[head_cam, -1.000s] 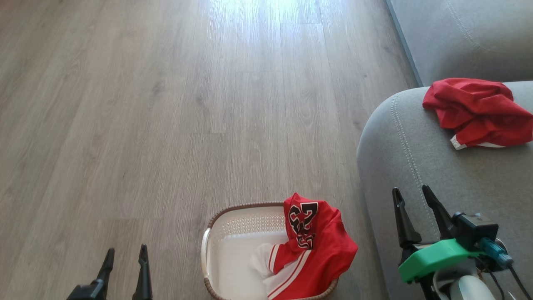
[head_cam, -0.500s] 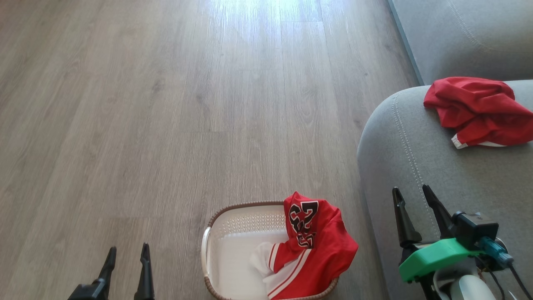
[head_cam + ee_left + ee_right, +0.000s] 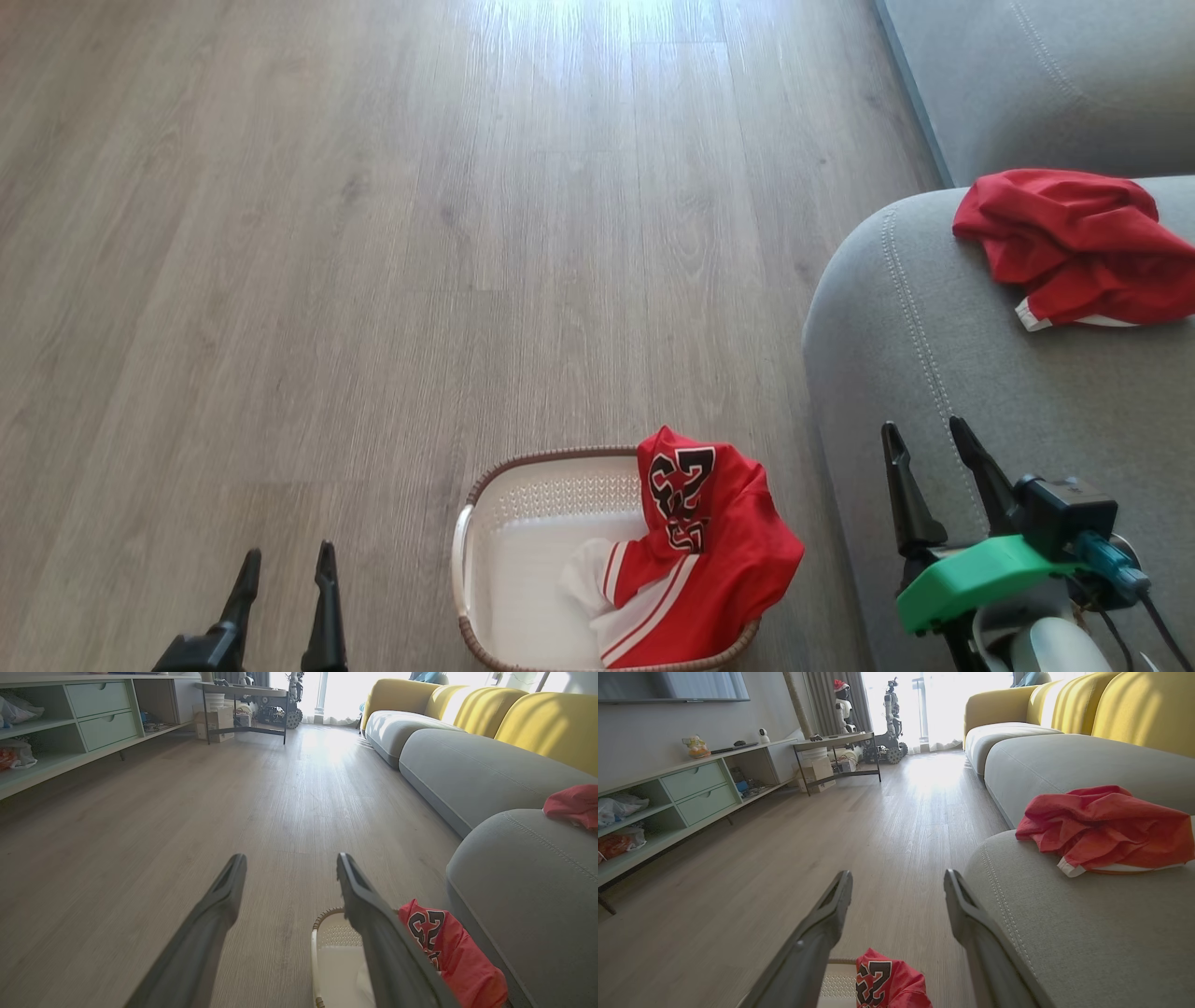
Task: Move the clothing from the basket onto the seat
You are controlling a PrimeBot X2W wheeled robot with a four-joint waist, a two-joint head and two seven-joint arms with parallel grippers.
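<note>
Shiny red numbered jersey [image 3: 709, 551] overhangs the cream perforated plastic basket [image 3: 551, 499] at its right rim, easy to grab; left gripper [image 3: 288, 551] and right gripper [image 3: 922, 425] hover apart, empty.

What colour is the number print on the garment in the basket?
Black edged in white, on the red garment; clearest in the head view.

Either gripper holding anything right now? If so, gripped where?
Nothing is held. The left gripper and right gripper are both open and empty. The numbered jersey sits in the basket; the other garment lies on the sofa.
</note>
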